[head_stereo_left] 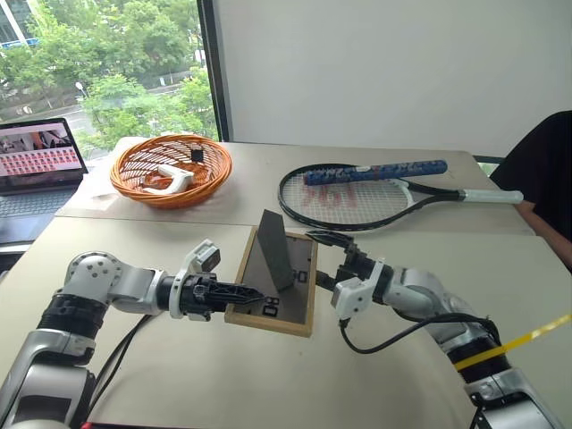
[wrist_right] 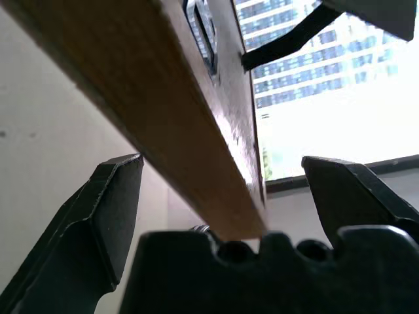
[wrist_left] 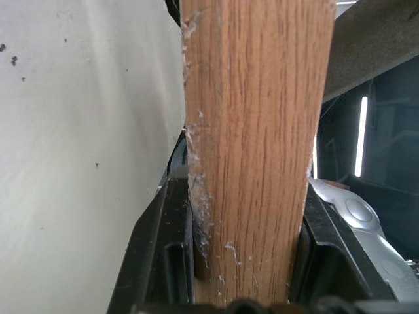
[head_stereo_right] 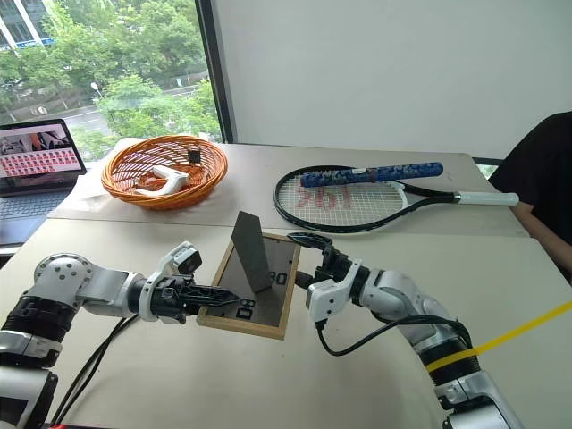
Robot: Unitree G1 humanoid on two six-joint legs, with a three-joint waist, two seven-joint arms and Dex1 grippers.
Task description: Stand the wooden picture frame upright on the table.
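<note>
Wooden frame (head_stereo_left: 273, 284), mid-picture over the counter (head_stereo_left: 179, 375), is being held by the left gripper (head_stereo_left: 243, 293) clamping its edge; the right gripper (head_stereo_left: 329, 259) is gaping around the opposite edge. Next, probably tilting it up onto its stand (head_stereo_left: 275, 248).

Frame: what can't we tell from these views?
- Frame photo side: faces down toward the table, hidden in both eye views.
- Black marks on its back: too small to read.
- Left gripper pad contact: left wrist view shows only the wooden edge between the fingers.
- Right gripper: open; contact with the frame unclear.
</note>
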